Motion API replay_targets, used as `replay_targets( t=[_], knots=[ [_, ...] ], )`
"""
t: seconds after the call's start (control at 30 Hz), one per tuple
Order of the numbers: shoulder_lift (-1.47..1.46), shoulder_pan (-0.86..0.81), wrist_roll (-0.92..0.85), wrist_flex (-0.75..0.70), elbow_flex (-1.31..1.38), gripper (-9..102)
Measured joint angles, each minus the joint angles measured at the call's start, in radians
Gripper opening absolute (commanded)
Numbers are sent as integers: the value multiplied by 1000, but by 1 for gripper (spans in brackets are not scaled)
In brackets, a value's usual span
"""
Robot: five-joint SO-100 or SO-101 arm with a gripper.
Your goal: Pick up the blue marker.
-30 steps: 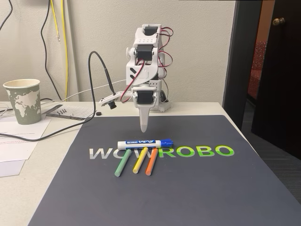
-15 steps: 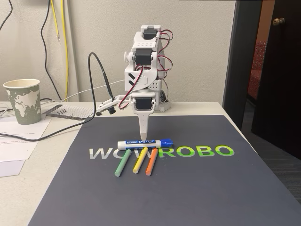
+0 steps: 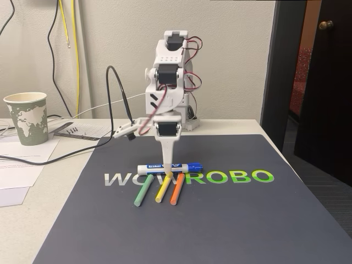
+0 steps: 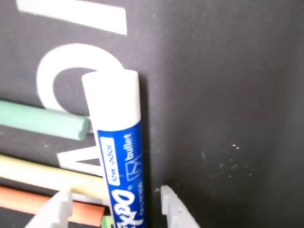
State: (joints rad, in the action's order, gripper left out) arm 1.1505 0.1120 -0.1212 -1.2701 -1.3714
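Flat on the dark mat lies the blue marker, crosswise in the fixed view, its white end to the left and its blue cap to the right, just above the printed "WOWROBO" lettering. The wrist view shows what the fixed view cannot: the marker's blue label with white print, and the two white tips of the jaws standing apart, one on each side of the barrel, with a gap on both sides and nothing clasped. From the fixed view the jaws read as a single white point reaching down over the marker's middle, so their spread cannot be judged there.

Just below the marker three thin sticks fan out: a green stick, a yellow stick and an orange stick, their upper ends close under the barrel. In the wrist view they run in from the left edge, green uppermost.

Further out in the fixed view, the white arm rises behind the mat with red wires looping at its side. On the counter to the left stand a paper cup, loose papers and black cables.
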Motion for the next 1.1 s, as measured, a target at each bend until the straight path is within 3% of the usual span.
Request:
replay_targets(
  t=[0.4,1.1],
  knots=[
    [-114,12,-52,-123,178,24],
    [-164,5,-67,-169,229,10]
  ],
)
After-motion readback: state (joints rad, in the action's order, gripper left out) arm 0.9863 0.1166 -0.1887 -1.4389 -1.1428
